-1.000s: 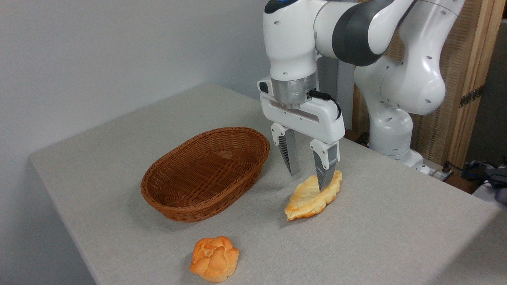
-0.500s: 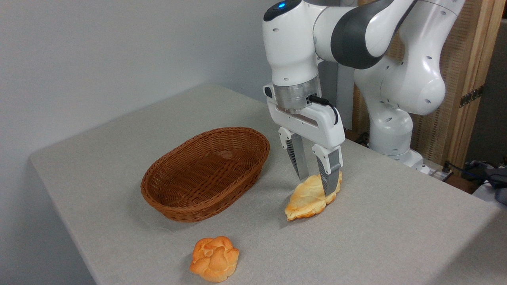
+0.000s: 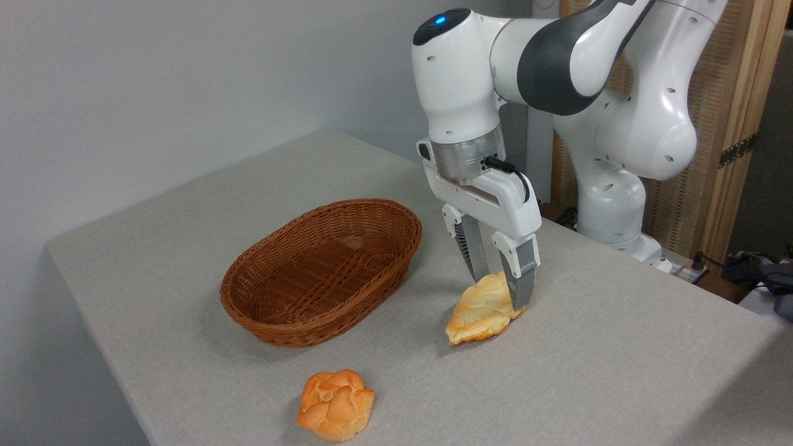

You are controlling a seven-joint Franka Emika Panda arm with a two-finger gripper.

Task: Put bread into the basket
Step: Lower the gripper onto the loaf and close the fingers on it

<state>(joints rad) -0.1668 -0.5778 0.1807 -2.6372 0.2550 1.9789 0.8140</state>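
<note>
Hand: the hand (image 3: 499,290) is down on the far end of the bread (image 3: 480,311), one finger on each side of it, jaws fully open. It reads as straddling the bread, though the contact faces are turned away from where I stand.

Bread: on the table (image 3: 619,365), just right of the basket (image 3: 322,269) and apart from it. The browned tip points to the near side and appears to rest on the cloth; the far end sits between the fingers.

Basket: oval wicker, left of the hand, nothing inside it.

Other item: a round orange bun (image 3: 336,405) lies at the near edge of the table, well apart from the hand and the bread.

Progress: early. In my judgement the grasp is not yet made or being made; the bread is not visibly clear of the table.

Remaining: close the jaws, lift, carry left over the basket rim, lower, release.

Not established: whether the bread's far end is raised off the cloth; the far finger's tip, which is hidden behind the pastry.

Cut off: the arm's upper links run out of the top edge; the table's near and right sides run out of view.
</note>
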